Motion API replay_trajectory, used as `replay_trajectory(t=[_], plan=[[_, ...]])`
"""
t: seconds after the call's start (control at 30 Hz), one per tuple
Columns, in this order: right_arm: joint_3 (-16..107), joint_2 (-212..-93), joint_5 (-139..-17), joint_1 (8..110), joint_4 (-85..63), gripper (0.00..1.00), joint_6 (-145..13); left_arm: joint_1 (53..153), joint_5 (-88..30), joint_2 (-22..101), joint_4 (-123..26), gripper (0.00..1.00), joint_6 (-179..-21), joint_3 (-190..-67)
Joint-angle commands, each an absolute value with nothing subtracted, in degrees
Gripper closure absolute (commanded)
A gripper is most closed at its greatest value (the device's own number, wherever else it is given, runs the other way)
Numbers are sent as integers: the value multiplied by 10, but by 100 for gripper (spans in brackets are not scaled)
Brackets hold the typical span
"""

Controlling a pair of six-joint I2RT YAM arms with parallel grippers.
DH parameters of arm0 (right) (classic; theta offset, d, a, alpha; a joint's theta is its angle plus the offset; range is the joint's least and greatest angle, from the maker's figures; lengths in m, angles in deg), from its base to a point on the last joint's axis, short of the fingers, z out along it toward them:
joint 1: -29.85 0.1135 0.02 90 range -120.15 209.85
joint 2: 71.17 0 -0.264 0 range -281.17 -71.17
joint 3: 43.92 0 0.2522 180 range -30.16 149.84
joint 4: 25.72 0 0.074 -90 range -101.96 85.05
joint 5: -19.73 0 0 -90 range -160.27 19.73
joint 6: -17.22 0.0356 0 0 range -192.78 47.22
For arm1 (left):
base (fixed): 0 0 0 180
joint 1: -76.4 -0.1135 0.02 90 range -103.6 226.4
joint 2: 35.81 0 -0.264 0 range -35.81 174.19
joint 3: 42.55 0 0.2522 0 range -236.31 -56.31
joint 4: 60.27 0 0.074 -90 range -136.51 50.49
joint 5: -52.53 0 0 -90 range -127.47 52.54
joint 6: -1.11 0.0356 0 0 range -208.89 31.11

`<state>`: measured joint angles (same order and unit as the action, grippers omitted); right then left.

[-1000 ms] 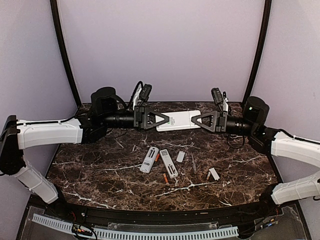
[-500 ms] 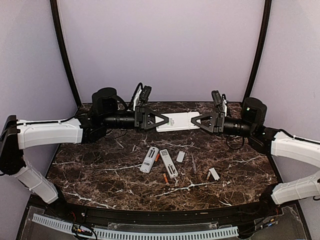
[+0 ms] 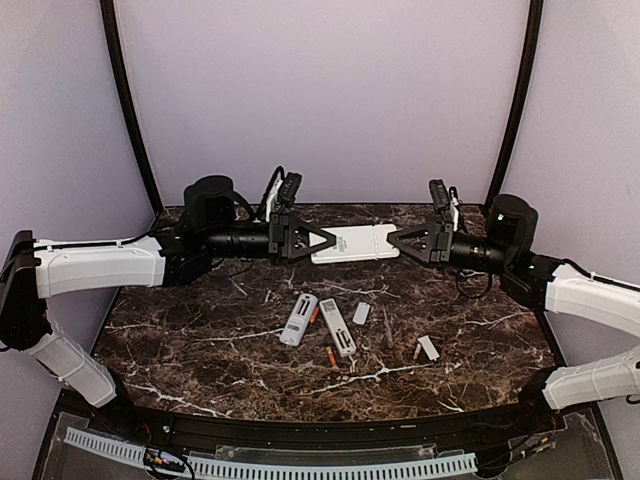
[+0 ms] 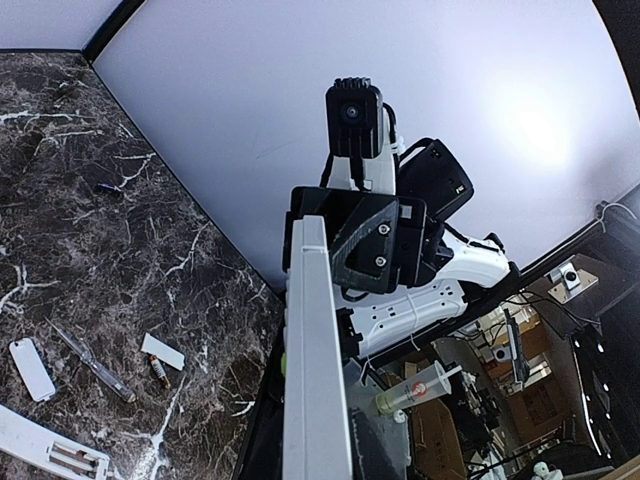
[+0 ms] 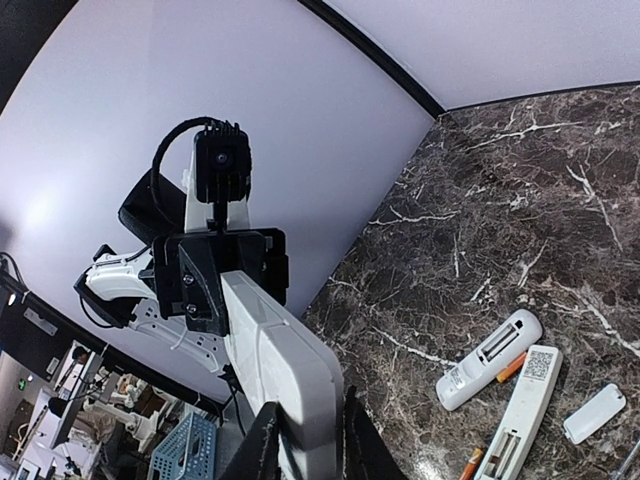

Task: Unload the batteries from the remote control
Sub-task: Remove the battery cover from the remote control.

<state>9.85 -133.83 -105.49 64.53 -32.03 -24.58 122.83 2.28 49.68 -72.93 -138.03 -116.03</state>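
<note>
One white remote (image 3: 365, 243) in left tool (image 3: 332, 239), right tool (image 3: 391, 238), green mark (image 3: 343, 241) unreadable

The top external camera sits high behind both arm bases, looking down and forward across the whole dark white-veined marble table (image 3: 200, 330) to the lilac back wall (image 3: 320, 90). Each wrist camera looks closely along the long flat white remote control (image 3: 358, 242), straight at the other arm's small black box camera (image 4: 355, 115), so they face each other. Both also catch slanted marble that the overhead view shows whole.
</note>
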Motion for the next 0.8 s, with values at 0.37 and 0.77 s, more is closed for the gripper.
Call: replay_trajectory(t=[0.37, 0.77], plan=[[95, -1347, -1043, 636, -315, 95, -243, 1226, 32, 473, -725, 100, -1369, -1161], [101, -1374, -1066, 636, -336, 98, -235, 1225, 37, 489, -734, 100, -1373, -1163]])
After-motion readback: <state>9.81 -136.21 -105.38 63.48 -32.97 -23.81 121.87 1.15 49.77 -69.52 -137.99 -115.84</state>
